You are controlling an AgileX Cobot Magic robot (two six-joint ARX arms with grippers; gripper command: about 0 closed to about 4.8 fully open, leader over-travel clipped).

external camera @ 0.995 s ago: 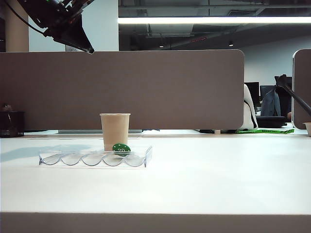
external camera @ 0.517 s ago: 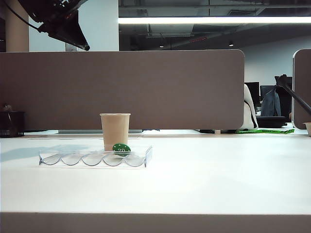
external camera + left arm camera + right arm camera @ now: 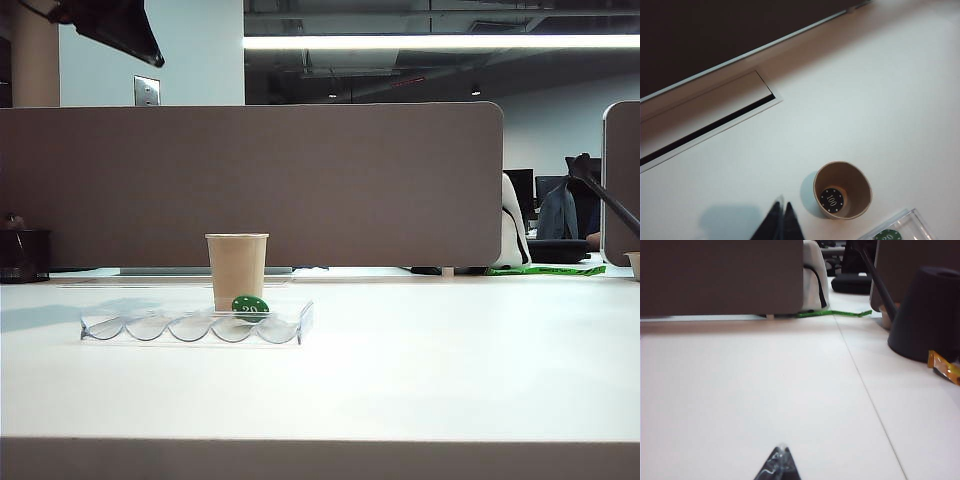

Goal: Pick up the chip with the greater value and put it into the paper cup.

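The black chip [image 3: 832, 199] marked "100" lies flat on the bottom inside the tan paper cup [image 3: 842, 189]. In the exterior view the paper cup [image 3: 237, 270] stands upright behind a clear tray [image 3: 190, 326], and the chip inside it is hidden. A green chip [image 3: 250, 308] marked "20" leans in the tray; its edge [image 3: 886, 235] also shows in the left wrist view. My left gripper [image 3: 781, 206] is shut and empty, high above the table beside the cup; its dark tip [image 3: 155, 60] shows at the top left. My right gripper [image 3: 781, 448] is shut, low over bare table, holding nothing.
A grey partition [image 3: 250, 185] runs behind the table. A cable slot [image 3: 710, 120] lies in the tabletop near the partition. A black cone-shaped object [image 3: 927, 315] and an orange wrapper [image 3: 945, 367] sit by the right arm. A dark container [image 3: 24, 256] stands at the far left.
The left gripper has risen and drawn back toward the upper left of the exterior view. Cup, tray and green chip have not moved.
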